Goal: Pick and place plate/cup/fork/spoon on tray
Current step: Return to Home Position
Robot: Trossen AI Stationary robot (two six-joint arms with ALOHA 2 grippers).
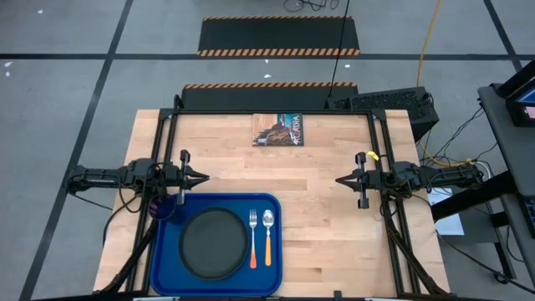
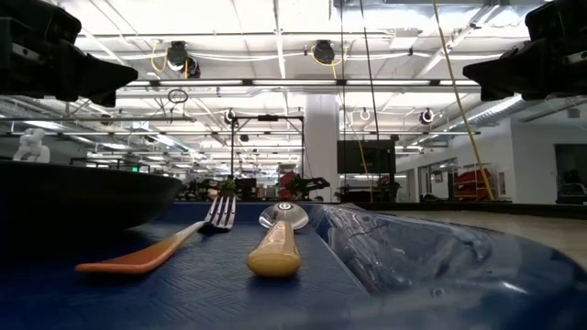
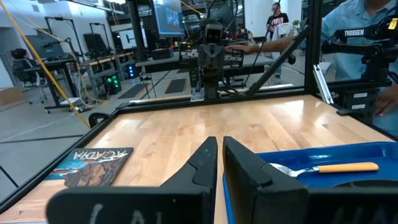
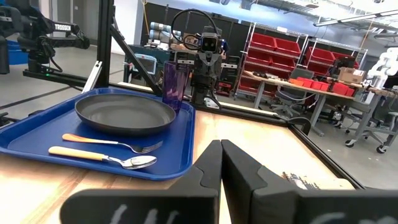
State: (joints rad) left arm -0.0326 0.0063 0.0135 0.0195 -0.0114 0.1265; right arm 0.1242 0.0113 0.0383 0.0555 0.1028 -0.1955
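Desk [image 1: 334,201]: wooden top; its right half and the strip between the two arms lie bare.
Tray [image 1: 167,276]: at the desk's near left; its near rim reaches the desk's front edge.
Plate [image 1: 216,243]: on the tray, left of centre, close to the fork.
Booklet [image 1: 278,130]: flat at the desk's far edge, well apart from the tray.
Left gripper [image 1: 203,176]: just beyond the tray's far rim, near the cup; fingers [image 3: 205,163] closed on nothing.
Right gripper [image 1: 341,180]: over bare wood, well right of the tray; fingers [image 4: 211,163] closed, empty.
Cup [image 1: 165,207]: upright in the tray's far left corner.
Fork [image 1: 253,241]: right of the plate, tines pointing away.
Spoon [image 1: 268,237]: just right of the fork, parallel, near the tray's right rim.
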